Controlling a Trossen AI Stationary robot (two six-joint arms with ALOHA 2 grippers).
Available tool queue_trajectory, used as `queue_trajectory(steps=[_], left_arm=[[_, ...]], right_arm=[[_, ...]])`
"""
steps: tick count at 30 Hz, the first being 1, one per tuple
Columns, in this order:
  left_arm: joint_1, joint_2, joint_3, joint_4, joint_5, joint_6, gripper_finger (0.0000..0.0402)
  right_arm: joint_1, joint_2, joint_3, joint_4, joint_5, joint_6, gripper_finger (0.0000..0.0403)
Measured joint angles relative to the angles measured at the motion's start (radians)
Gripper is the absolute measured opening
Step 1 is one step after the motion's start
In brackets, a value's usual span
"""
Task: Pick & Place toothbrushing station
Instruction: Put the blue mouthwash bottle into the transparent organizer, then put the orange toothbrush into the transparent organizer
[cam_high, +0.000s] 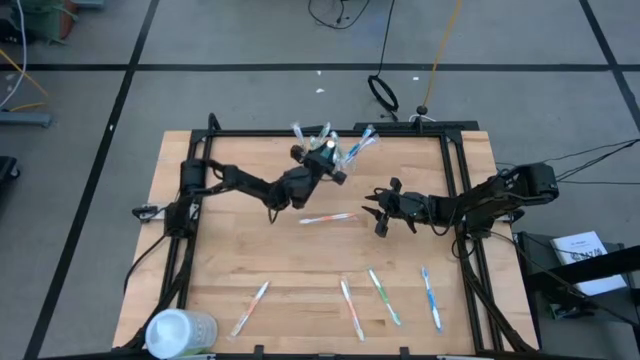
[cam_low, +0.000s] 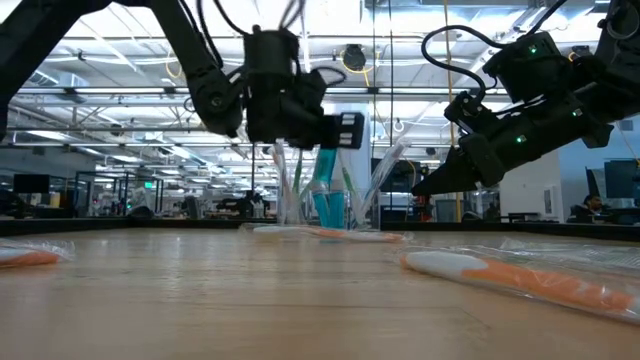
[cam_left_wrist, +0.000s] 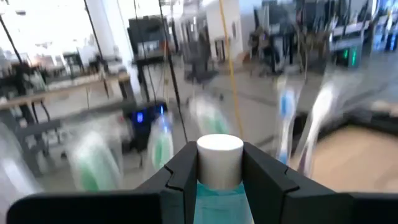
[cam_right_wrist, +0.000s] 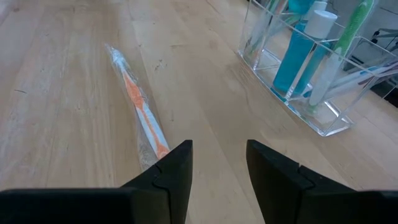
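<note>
Table (cam_high: 200, 250): light wood board in a black frame, my two arms reaching in from either side.

Container (cam_high: 180, 331): whitish, translucent, round, lying at the near left corner, well apart from everything else.

Holder (cam_right_wrist: 298, 74): clear plastic, standing at the far middle of the table; inside are blue tubes (cam_right_wrist: 292, 56) and upright brushes (cam_right_wrist: 348, 37). Nothing lies between it and my right gripper but bare wood.

Left gripper (cam_high: 318, 160): directly over the holder, fingers (cam_left_wrist: 186, 171) closed on the white cap (cam_left_wrist: 219, 155) of a blue tube, other brushes standing close around the grip.

Right gripper (cam_high: 378, 210): low over the table's middle right, near the holder, fingers (cam_right_wrist: 171, 168) apart and holding nothing.

Wrapped orange brush (cam_high: 328, 217): flat on the wood between my grippers, just beside the right one.

Loose brushes, near edge, four in a row: one orange (cam_high: 250, 307), one at centre (cam_high: 348, 306), one green (cam_high: 384, 296), one blue (cam_high: 430, 297).
</note>
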Motion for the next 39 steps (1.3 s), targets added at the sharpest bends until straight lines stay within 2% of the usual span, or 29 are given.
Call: queue_trajectory(steps=[4, 7, 10, 16, 26, 32, 39], left_arm=[[0.043, -0.003, 0.003, -0.143, 0.028, -0.123, 0.0102], [0.074, -0.002, 0.004, -0.184, 0.089, -0.169, 0.0102], [0.086, -0.001, 0.0, -0.17, 0.138, -0.164, 0.0102], [0.086, -0.001, 0.005, -0.158, 0.122, -0.113, 0.0102], [0.086, -0.001, 0.007, -0.329, 0.157, -0.109, 0.0105], [0.086, -0.018, 0.007, -0.365, 0.146, -0.105, 0.0148], [0.084, -0.123, 0.03, -0.543, 0.154, -0.154, 0.0203]], right_arm=[[0.0, 0.0, 0.0, 0.0, 0.0, 0.0, 0.0141], [0.0, 0.0, 0.0, 0.0, 0.0, 0.0, 0.0141], [0.0, 0.0, 0.0, 0.0, 0.0, 0.0, 0.0141], [0.0, 0.0, 0.0, 0.0, 0.0, 0.0, 0.0141], [0.0, 0.0, 0.0, 0.0, 0.0, 0.001, 0.0141], [0.0, 0.0, 0.0, 0.0, 0.0, 0.001, 0.0141], [0.0, 0.0, 0.0, 0.0, 0.0, -0.001, 0.0141]])
